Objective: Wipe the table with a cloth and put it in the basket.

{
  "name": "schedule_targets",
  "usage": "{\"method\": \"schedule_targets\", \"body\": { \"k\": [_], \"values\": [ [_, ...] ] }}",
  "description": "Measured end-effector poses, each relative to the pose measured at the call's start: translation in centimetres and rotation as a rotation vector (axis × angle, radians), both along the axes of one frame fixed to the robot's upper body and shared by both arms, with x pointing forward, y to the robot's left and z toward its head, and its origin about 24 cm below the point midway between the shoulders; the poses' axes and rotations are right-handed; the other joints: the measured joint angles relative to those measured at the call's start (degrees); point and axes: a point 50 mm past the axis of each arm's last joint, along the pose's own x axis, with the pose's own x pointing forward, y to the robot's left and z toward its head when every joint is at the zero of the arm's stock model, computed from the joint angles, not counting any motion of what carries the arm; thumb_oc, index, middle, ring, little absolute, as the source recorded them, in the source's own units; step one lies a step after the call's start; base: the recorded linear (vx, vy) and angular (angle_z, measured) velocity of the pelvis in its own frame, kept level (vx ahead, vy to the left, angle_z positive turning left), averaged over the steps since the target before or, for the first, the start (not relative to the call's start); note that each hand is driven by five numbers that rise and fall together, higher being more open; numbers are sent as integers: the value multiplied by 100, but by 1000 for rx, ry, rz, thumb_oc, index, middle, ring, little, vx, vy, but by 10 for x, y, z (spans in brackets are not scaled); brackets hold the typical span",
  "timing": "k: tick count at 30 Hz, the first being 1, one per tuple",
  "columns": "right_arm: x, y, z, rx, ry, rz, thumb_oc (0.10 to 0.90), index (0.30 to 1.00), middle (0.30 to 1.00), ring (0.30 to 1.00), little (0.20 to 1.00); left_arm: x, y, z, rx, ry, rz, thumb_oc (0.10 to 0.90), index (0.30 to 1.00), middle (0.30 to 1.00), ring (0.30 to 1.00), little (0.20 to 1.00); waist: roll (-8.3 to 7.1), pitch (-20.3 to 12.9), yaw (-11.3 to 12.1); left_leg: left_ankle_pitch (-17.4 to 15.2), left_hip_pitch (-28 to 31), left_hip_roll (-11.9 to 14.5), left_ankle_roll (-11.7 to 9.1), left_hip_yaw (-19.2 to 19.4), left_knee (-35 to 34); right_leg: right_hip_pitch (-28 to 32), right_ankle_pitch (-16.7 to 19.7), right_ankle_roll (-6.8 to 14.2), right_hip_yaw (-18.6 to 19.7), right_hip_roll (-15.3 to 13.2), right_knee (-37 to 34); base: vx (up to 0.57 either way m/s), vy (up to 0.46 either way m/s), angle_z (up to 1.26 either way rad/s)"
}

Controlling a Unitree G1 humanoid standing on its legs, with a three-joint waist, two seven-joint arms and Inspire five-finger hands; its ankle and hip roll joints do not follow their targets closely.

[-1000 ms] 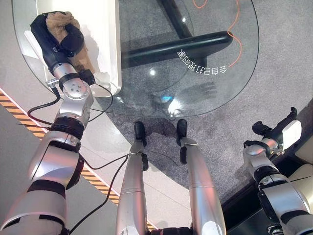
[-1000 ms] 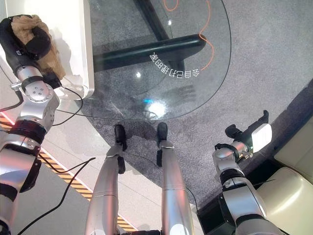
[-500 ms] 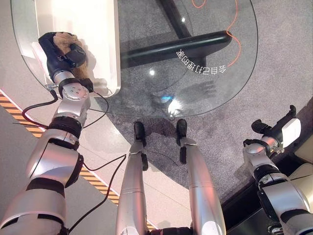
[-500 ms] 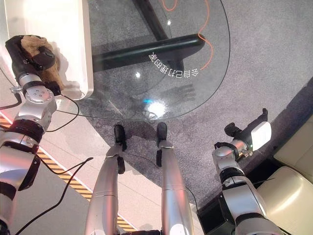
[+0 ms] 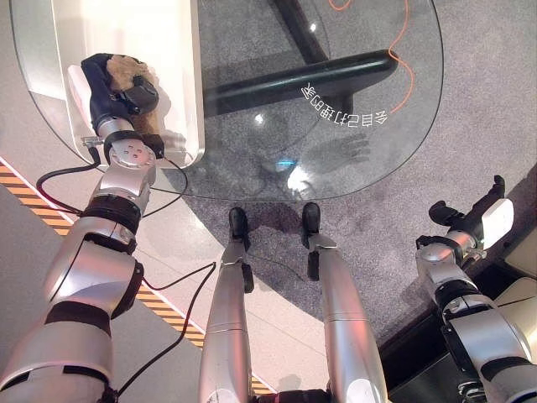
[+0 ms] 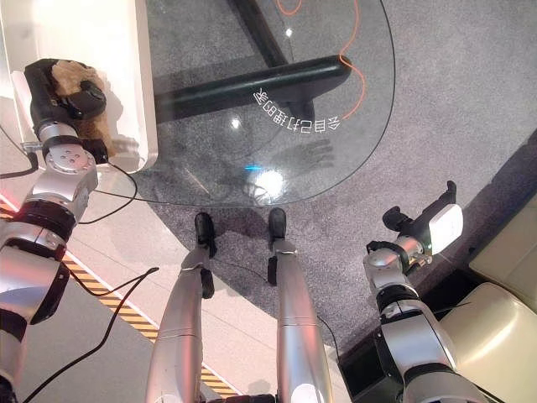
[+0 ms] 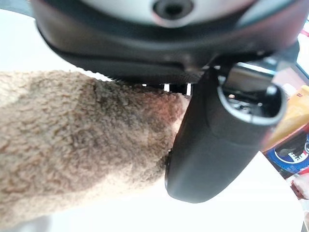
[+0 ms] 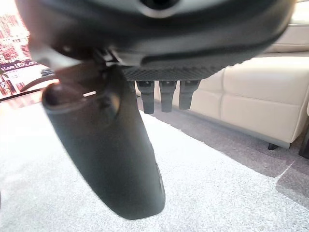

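Observation:
A tan fuzzy cloth (image 5: 127, 69) lies bunched in my left hand (image 5: 107, 84) at the left end of the round glass table (image 5: 377, 151). The hand's fingers are curled round the cloth, and it is held over the glass above a white panel (image 5: 159, 42). Up close in the left wrist view, the cloth (image 7: 72, 145) presses against the dark thumb (image 7: 217, 140). My right hand (image 5: 474, 220) hangs low at the right, off the table and over the grey carpet. Its straight fingers (image 8: 166, 94) hold nothing.
A black bar (image 5: 302, 80) of the table's base and an orange cable (image 5: 404, 75) show through the glass. Yellow-and-black striped tape (image 5: 33, 201) crosses the floor at the left. A beige sofa (image 6: 503, 336) stands close behind my right arm.
My left hand has lowered the cloth toward the table. The right hand has stayed almost still.

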Motion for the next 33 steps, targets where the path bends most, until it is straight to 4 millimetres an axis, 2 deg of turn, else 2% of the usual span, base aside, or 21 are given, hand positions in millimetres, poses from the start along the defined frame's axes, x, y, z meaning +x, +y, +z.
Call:
{"method": "schedule_targets", "body": {
  "k": [2, 3, 10, 22, 33],
  "values": [
    [0, 0, 0, 0, 0, 0, 800, 900, 900, 900, 900, 0, -1, 1, 16, 0, 0, 100, 300, 300, 300, 200, 0, 0, -1, 1, -1, 0, -1, 0, -8, -5, 0, 0, 0, 2, 0, 0, 0, 0],
    [0, 0, 0, 0, 0, 0, 800, 900, 900, 900, 900, 0, -1, 1, 17, -2, -2, 800, 900, 900, 900, 900, 0, 0, -1, 1, -3, 0, -2, 1, -12, -10, 0, 0, 1, 2, 0, 0, 0, 0],
    [0, 1, 0, 1, -2, 2, 800, 900, 900, 900, 900, 0, -3, 3, 22, -20, -12, 800, 900, 900, 900, 900, 0, 0, -18, 5, -12, 3, -7, 12, -52, -40, 0, 0, 5, -4, -2, 0, 0, 0],
    [2, 2, 2, 1, -9, 5, 800, 900, 900, 900, 900, 0, -11, 21, 52, -89, -43, 800, 900, 900, 900, 900, 0, 0, -24, 9, -11, 4, -12, 14, -66, -47, 0, 0, 6, -3, -5, 0, 0, 0],
    [4, 7, 0, 12, -9, 21, 800, 900, 900, 900, 900, 1, -13, 21, 63, -89, -46, 800, 900, 900, 900, 900, 0, 0, -26, 11, 3, 4, -14, 14, -50, -34, 1, -1, 6, -4, 11, -1, -4, 0]
  ]
}}
